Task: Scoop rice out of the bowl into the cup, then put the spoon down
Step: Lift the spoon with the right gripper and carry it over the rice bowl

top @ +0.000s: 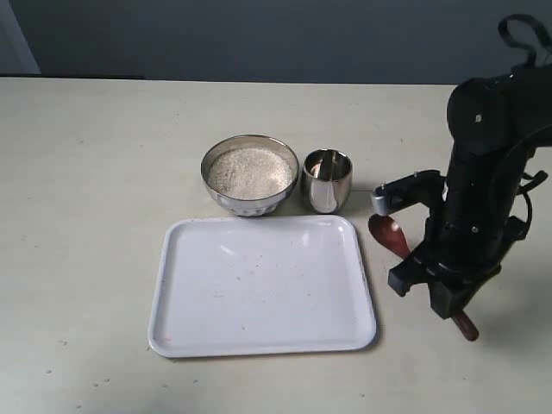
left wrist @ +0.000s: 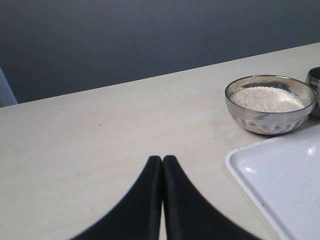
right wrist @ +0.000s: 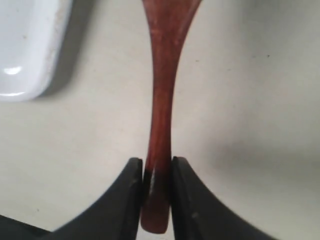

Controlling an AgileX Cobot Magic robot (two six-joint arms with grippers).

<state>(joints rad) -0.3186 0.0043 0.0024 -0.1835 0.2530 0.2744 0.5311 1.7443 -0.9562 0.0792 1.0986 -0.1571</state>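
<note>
Spoon [top: 390, 235], right of the tray [top: 259, 293], has its handle grasped by right fingers [right wrist: 132, 190]; left fingers [left wrist: 145, 200] are clenched empty.

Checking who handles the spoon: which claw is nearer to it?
Right. The right claw is shut on the spoon handle; the left claw is shut above the table, with no spoon in its view.

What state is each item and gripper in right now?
bowl: upright, holding rice.
cup: upright beside the bowl; contents unclear.
spoon: right of the tray, no rice visible on it.
tray: flat, bare apart from a few specks.
right gripper: shut on the spoon's handle near its end.
left gripper: shut, holding nothing.
</note>
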